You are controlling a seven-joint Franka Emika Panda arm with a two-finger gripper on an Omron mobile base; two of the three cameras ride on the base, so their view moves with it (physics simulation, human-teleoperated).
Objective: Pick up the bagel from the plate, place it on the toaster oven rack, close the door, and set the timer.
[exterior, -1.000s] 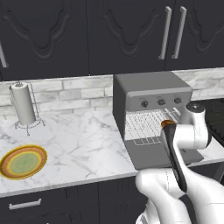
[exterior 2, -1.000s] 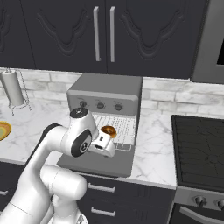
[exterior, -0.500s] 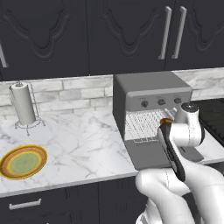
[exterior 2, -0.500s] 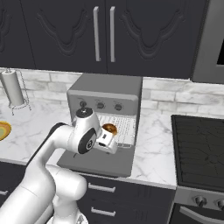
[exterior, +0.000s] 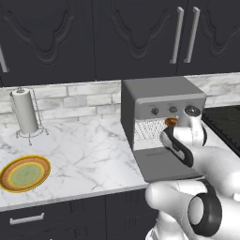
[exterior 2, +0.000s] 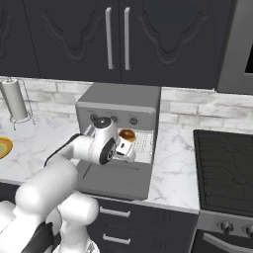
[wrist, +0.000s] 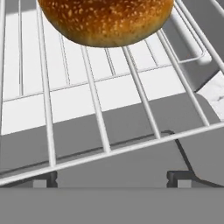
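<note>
I see the bagel (wrist: pixel 106 19) lying on the toaster oven rack (wrist: pixel 100 127), plate (exterior: pixel 25 173) far left of the oven. Gripper (exterior 2: pixel 124 149) beside the bagel, jaws wide apart, holding nothing.

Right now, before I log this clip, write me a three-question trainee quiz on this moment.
1. True or false: the bagel lies on the toaster oven rack.
2. The door is: A) shut, B) folded down open, C) missing.
3. What stands at the back of the counter, beyond the plate?

Key: 1. True; it rests on the rack's bars, and the gripper's open jaws are off it. 2. B. 3. A paper towel roll on a wire stand.
</note>
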